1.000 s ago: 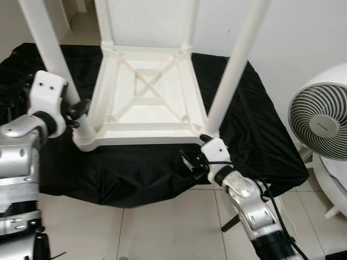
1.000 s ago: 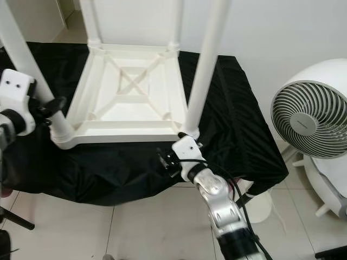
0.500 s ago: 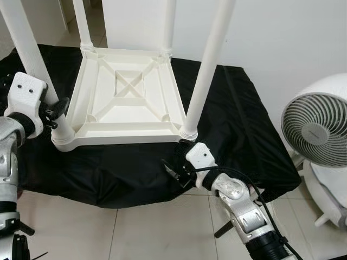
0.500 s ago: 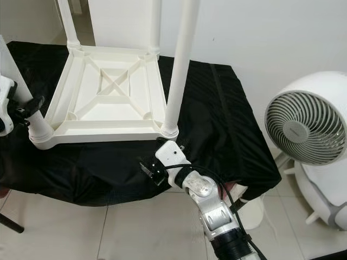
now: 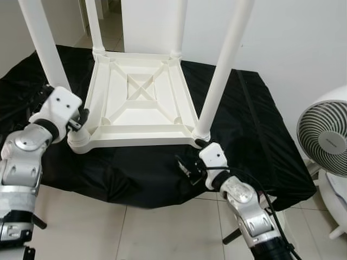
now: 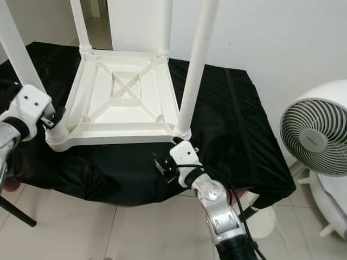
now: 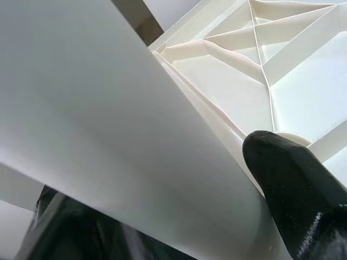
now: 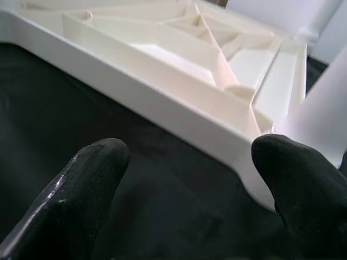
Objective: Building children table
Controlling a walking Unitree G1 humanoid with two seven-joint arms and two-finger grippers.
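Since a moment ago the left pincer (image 5: 77, 120) has closed in on the near-left leg (image 5: 46, 51) of the upturned children table (image 5: 141, 111); right pincer (image 5: 190, 169) gapes wide below the near-right corner. Best to steady both corners evenly. Black cloth (image 5: 255, 124) covers the tabletop; fan (image 5: 325, 138) beside, tiled floor

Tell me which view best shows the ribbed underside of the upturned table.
The left eye view: the whole table underside shows, cross ribs framed by all four legs, on the black cloth. The right eye view gives nearly the same. The right wrist view shows one edge and some ribs past the open right hand; the left wrist view, a corner behind a leg.
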